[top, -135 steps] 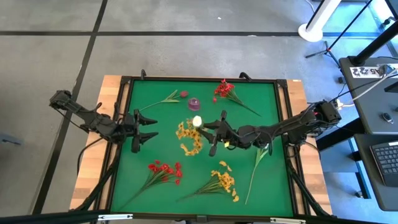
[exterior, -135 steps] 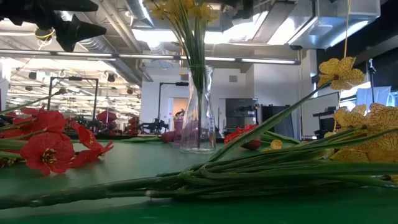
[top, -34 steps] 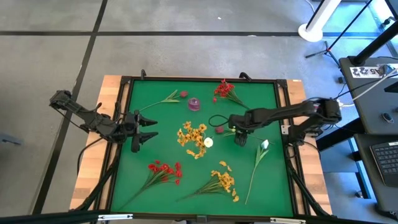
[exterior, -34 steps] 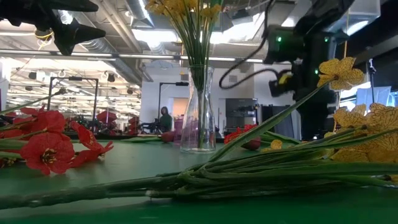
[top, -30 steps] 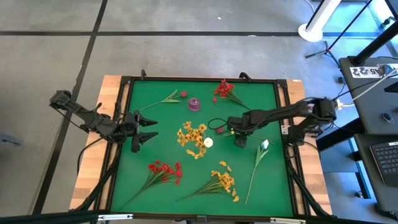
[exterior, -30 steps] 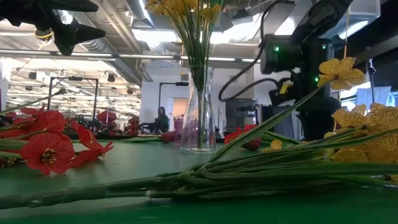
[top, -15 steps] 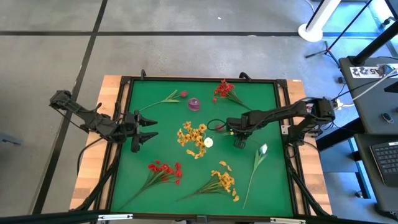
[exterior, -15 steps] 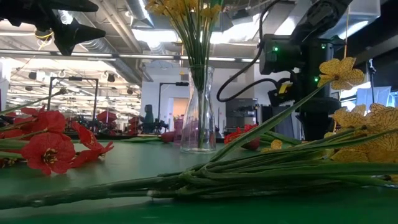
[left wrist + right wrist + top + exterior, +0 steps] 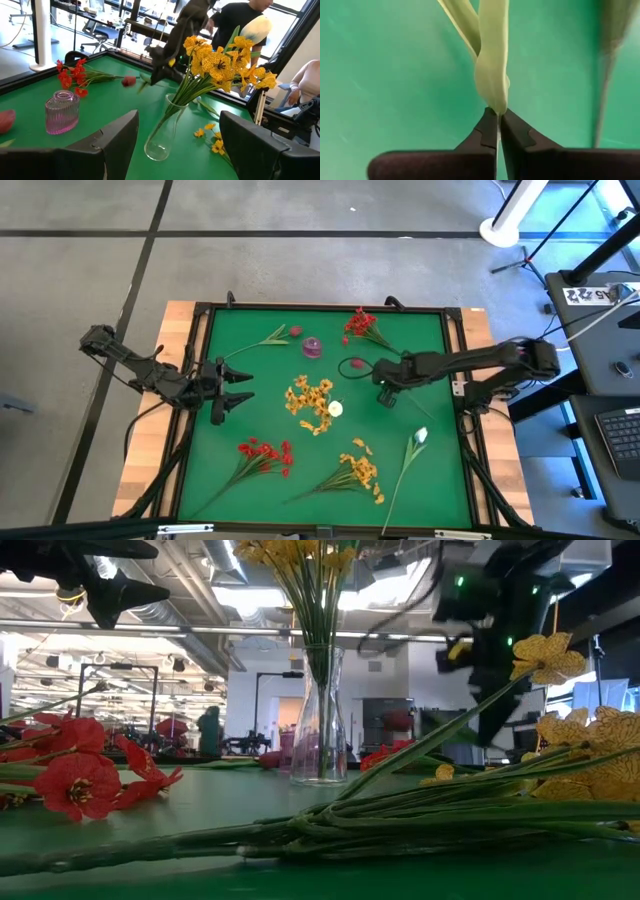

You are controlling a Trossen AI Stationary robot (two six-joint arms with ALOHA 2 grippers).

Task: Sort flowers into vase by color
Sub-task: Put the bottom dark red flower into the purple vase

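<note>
Left wrist cam: left gripper (image 9: pixel 177 145) jaws stand wide apart at 6 o'clock. Clear glass vase (image 9: pixel 167 126) sits between them on the green worktop (image 9: pixel 105 107), packed with yellow flowers (image 9: pixel 220 62) and one white bud (image 9: pixel 253 29) toward 1 o'clock. Small pink ribbed vase (image 9: pixel 62 112) at 9 o'clock. Red flowers (image 9: pixel 74 75) lie beyond it, a maroon bud (image 9: pixel 129 80) near them. Right arm (image 9: pixel 177 37) reaches down at 12 o'clock. Loose yellow blossoms (image 9: pixel 212 140) at 4 o'clock. People (image 9: pixel 240 15) stand past the far edge.

- A small pink glass jar (image 9: pixel 312 347) sits near the top middle of the green mat (image 9: pixel 250 490)
- A person (image 9: pixel 243 17) stands at the top right of the left wrist view, behind the table
</note>
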